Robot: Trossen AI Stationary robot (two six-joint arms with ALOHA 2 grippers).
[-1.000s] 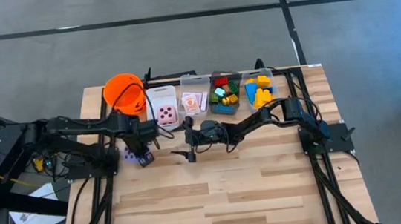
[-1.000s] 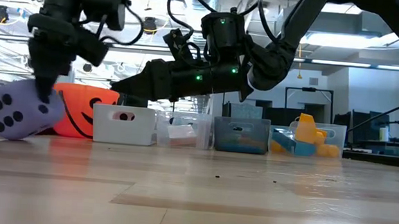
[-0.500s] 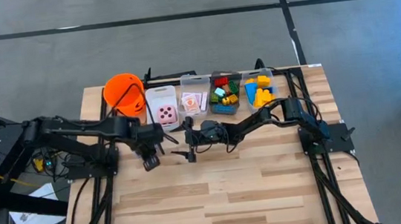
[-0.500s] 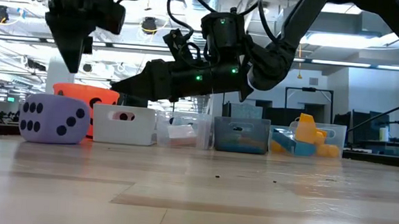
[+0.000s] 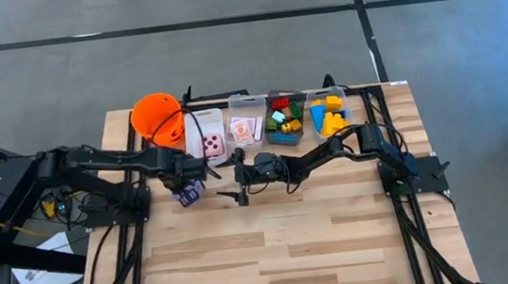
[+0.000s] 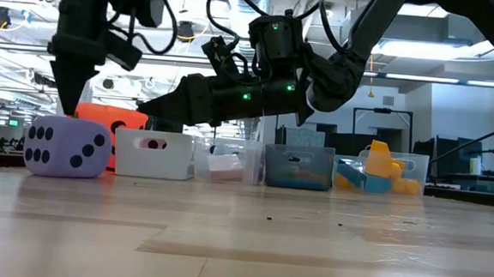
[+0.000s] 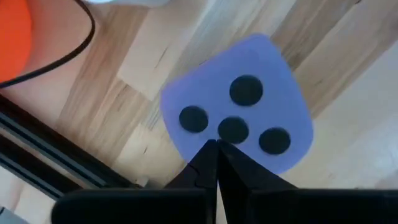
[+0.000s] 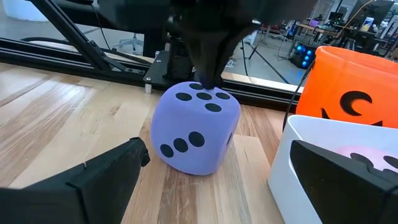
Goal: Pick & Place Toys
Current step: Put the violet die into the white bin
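A purple die (image 5: 190, 195) with black dots stands flat on the wooden table, left of middle. My left gripper (image 6: 66, 110) points down, shut, with its tip at the die's top face (image 7: 249, 118). My right gripper (image 8: 217, 186) lies level just to the die's right, wide open and facing it, with nothing between its fingers. A pink die (image 5: 210, 147) lies in the white bin (image 5: 203, 121). Cards (image 5: 245, 129) and coloured bricks (image 5: 285, 118) fill the clear bins behind. My left gripper comes from above, pointing down, and its shut fingertips (image 8: 208, 78) meet the purple die's top face (image 8: 200, 92) near one edge of that face. Whether they press on it or stop just short, I cannot tell. The die rests flat on the table.
An orange bucket (image 5: 157, 116) stands at the far left, next to the white bin. Another clear bin with yellow and blue bricks (image 5: 329, 115) closes the row at the far edge. The near half of the table (image 5: 294, 251) is bare wood.
My left gripper pushed the purple die, which stood tipped on an edge; the die then settled flat, a little further toward the table's right. The gripper rose clear, moved right and came down onto the die's top, staying shut.
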